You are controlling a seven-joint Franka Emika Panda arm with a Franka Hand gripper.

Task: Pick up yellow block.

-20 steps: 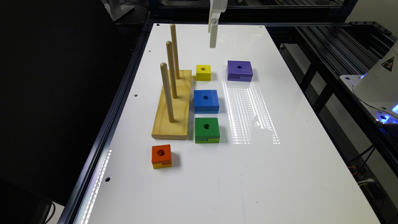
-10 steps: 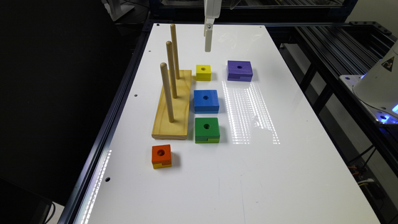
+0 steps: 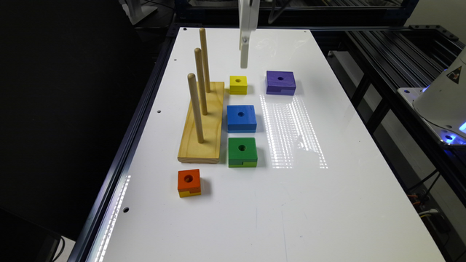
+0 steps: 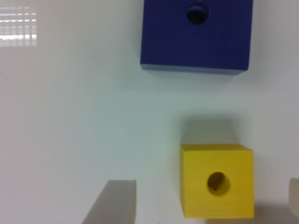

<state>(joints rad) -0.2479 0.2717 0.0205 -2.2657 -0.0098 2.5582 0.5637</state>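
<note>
The yellow block (image 3: 238, 84) is a small all-yellow cube with a round hole in its top, lying on the white table beside the far end of the wooden peg base. My gripper (image 3: 244, 60) hangs in the air just above and slightly behind it. In the wrist view the yellow block (image 4: 217, 186) lies between my two pale fingertips (image 4: 114, 203), nearer to one of them. The gripper (image 4: 204, 205) is open and holds nothing.
A purple block (image 3: 280, 82) lies to the exterior view's right of the yellow one. Blue (image 3: 241, 117), green (image 3: 242, 151) and orange-topped (image 3: 189, 182) blocks lie nearer the camera. The wooden base (image 3: 202, 127) carries three upright pegs. The table's edge (image 3: 145, 109) runs along the exterior view's left.
The gripper has come down and shifted a little to the exterior view's left, ending closer over the yellow block. No block has moved.
</note>
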